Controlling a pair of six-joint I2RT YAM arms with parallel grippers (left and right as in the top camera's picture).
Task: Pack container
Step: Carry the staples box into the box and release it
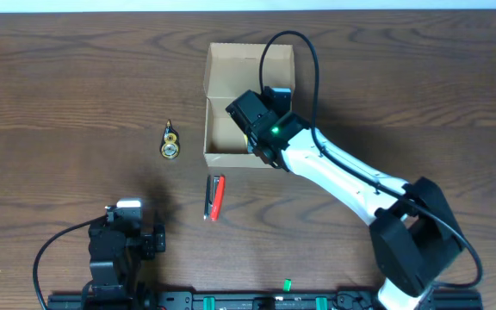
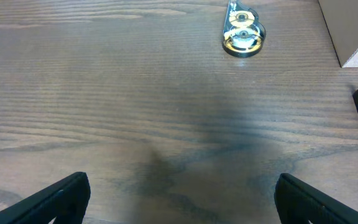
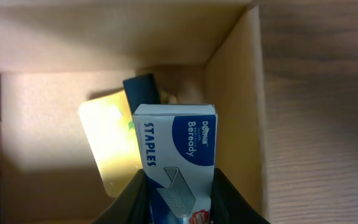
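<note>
Holding one staples box [image 3: 176,152], right gripper [image 3: 182,199] hangs over one container [image 1: 222,62].

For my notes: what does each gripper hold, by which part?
Right gripper holds a staples box by the sides of one end; the open left gripper holds nothing.

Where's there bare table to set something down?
Bare: the table left of the tape dispenser, and right of the cardboard box beyond the arm. Crowded: inside the box, where the right gripper holds a staples box over a yellow pad.
</note>
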